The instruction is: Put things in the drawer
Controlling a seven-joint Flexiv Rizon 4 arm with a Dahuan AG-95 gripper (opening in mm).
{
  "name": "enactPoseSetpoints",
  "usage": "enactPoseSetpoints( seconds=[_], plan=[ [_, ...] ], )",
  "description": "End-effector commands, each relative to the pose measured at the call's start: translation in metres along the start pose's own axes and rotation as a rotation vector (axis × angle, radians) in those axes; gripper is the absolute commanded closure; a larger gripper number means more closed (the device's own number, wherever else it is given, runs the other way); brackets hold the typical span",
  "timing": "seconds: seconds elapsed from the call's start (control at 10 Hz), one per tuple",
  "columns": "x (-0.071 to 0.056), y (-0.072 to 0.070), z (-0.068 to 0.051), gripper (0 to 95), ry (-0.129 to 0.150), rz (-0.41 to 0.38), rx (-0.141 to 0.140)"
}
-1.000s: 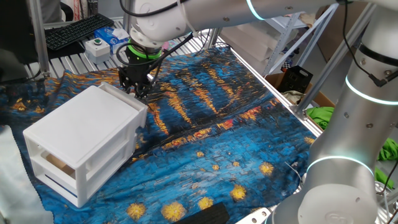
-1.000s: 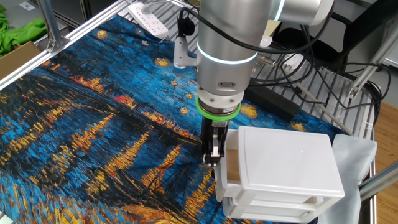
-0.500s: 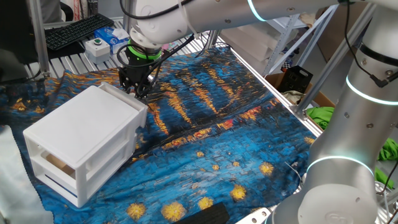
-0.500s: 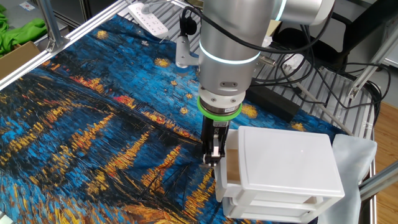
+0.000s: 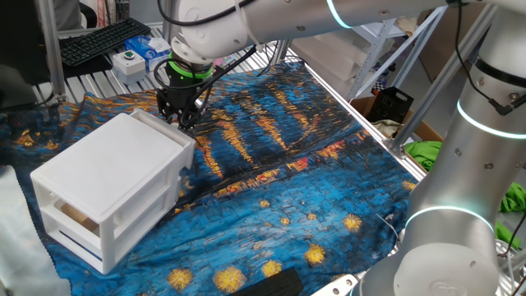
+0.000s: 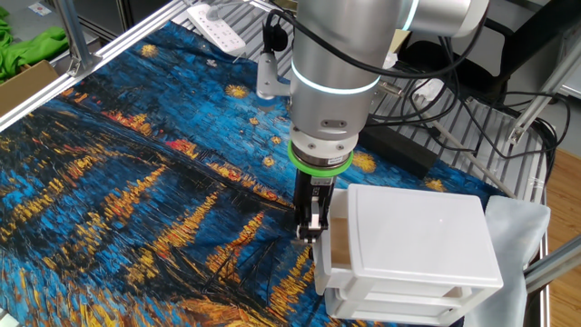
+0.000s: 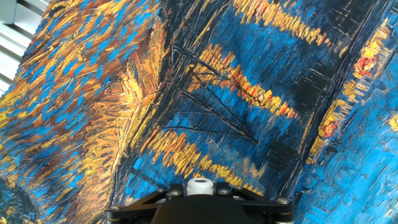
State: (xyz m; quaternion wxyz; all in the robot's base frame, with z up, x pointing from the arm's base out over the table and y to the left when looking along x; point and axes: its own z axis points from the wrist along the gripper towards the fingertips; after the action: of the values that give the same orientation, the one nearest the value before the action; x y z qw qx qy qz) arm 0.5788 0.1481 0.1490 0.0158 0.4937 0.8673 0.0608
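Observation:
The white two-drawer cabinet (image 5: 107,177) (image 6: 422,245) stands on the blue and yellow painted cloth. Its upper drawer (image 6: 338,238) (image 5: 158,125) sticks out a little at the end facing my gripper. Something pale tan (image 6: 337,247) shows inside the drawer, and a tan block (image 5: 76,215) shows through the cabinet's other end. My gripper (image 5: 182,117) (image 6: 310,222) hangs straight down, its tips low and close against the drawer's front. The fingers stand near each other; I cannot tell whether they pinch the drawer's edge. The hand view shows cloth, some metal slats and the hand's black base (image 7: 198,208) with a white knob.
A keyboard (image 5: 103,41) and a white and blue box (image 5: 136,57) lie beyond the cloth. A power strip (image 6: 216,25) and cables (image 6: 436,118) sit by the far edge. Green cloth (image 5: 431,152) lies off the table. A pale sheet (image 6: 522,227) lies behind the cabinet.

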Motion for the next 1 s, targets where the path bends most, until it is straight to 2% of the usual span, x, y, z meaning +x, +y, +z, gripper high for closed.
enactPoseSetpoints(
  seconds=[0.1,1.0],
  plan=[
    [-0.0001,0.0001,0.0006,95.0,0.000,-0.003,0.000],
    [-0.0002,0.0004,0.0011,95.0,-0.002,-0.019,-0.013]
  ],
)
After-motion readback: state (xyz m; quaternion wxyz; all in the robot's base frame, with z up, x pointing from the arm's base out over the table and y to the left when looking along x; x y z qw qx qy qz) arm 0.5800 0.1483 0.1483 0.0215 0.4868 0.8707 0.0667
